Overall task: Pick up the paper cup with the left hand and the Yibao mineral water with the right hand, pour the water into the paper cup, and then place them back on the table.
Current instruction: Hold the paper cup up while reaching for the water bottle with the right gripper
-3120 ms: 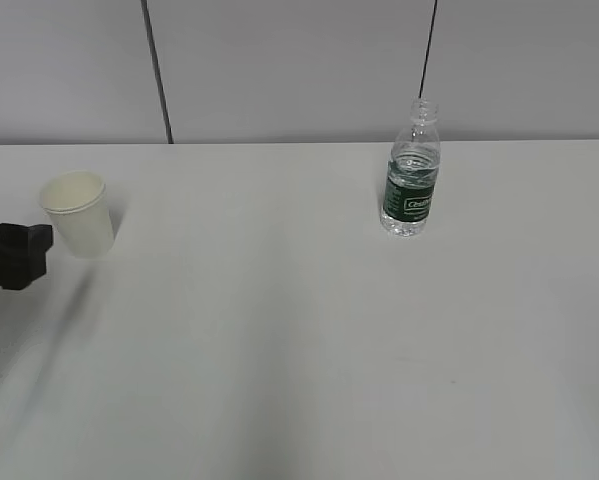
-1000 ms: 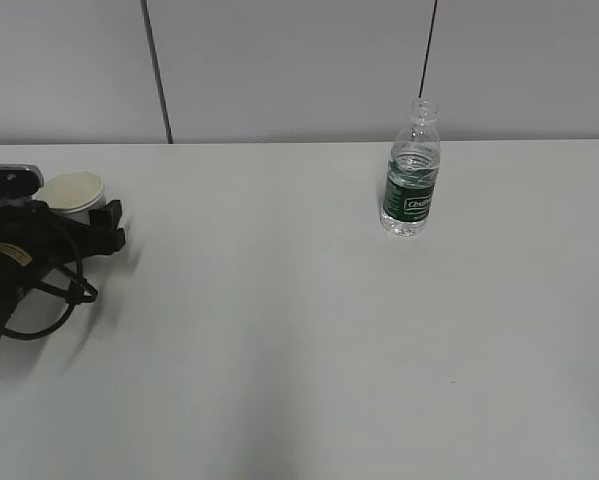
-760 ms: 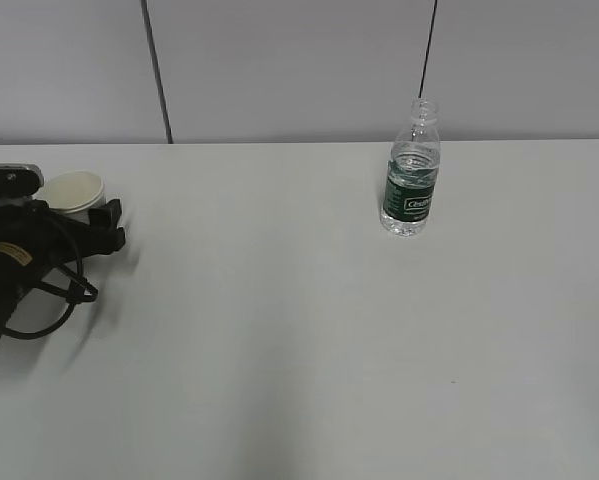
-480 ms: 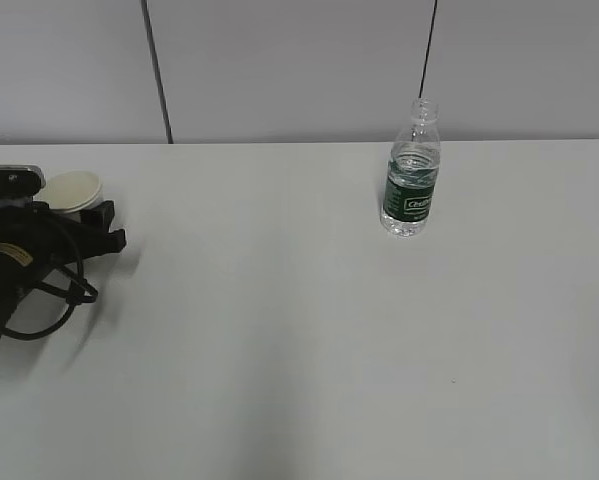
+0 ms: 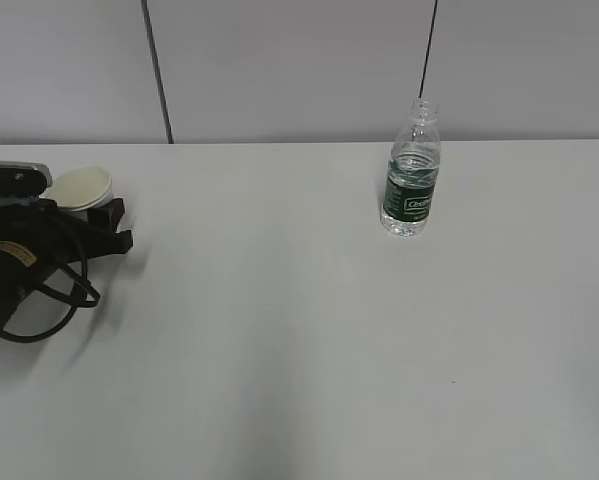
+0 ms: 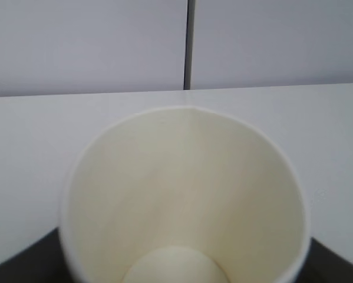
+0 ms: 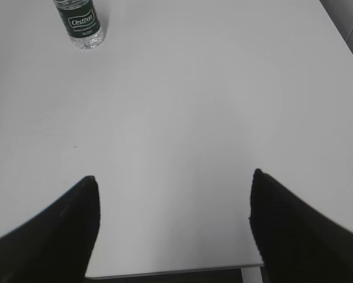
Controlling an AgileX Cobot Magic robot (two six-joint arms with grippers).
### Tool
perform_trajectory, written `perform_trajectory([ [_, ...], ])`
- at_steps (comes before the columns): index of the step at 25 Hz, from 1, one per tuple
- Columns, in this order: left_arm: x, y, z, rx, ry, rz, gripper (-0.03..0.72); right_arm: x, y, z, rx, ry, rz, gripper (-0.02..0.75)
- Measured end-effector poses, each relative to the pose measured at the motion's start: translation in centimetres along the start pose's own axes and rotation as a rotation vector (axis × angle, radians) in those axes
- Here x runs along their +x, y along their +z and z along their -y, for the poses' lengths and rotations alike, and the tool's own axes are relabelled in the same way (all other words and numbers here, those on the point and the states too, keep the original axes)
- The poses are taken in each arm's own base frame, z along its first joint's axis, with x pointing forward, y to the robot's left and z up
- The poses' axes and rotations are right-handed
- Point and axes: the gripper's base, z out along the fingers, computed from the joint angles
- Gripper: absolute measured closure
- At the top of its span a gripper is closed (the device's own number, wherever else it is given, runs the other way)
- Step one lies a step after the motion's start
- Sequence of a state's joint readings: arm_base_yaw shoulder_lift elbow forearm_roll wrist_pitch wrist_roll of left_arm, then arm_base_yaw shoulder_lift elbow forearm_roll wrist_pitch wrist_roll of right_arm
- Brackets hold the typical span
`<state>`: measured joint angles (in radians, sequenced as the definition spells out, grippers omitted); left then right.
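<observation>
The paper cup (image 5: 80, 188) is at the far left of the table (image 5: 299, 340), between the fingers of my left gripper (image 5: 107, 226), which is shut on it. The black left arm has a yellow sticker. In the left wrist view the cup (image 6: 185, 194) fills the frame, empty, mouth toward the camera, with dark fingers at the bottom corners. The Yibao mineral water (image 5: 411, 180) stands upright and uncapped at the back right, partly filled. It also shows in the right wrist view (image 7: 81, 20), far ahead and to the left of my open, empty right gripper (image 7: 173, 177), which is out of the exterior view.
A grey panelled wall (image 5: 299, 60) runs behind the table. The table's near edge (image 7: 164, 272) lies just under the right gripper, and its right edge (image 7: 341, 53) shows in the right wrist view.
The left gripper came in around the cup and closed on it. In the last half second the cup and gripper have shifted slightly up and right. The bottle has not moved.
</observation>
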<state>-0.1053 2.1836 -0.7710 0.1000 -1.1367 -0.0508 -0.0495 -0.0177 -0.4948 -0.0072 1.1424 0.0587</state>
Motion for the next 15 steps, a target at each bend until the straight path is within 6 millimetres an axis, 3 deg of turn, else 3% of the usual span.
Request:
perform_trajectory([
  [8, -2.1, -0.3, 0.9, 0.093, 0.049, 0.055, 0.245, 0.0, 0.0, 0.0, 0.0, 0.0, 0.0, 0.153],
  [15, -1.3, -2.1, 2.9, 0.183, 0.064, 0.003, 0.245, 0.0, 0.0, 0.0, 0.0, 0.0, 0.0, 0.153],
])
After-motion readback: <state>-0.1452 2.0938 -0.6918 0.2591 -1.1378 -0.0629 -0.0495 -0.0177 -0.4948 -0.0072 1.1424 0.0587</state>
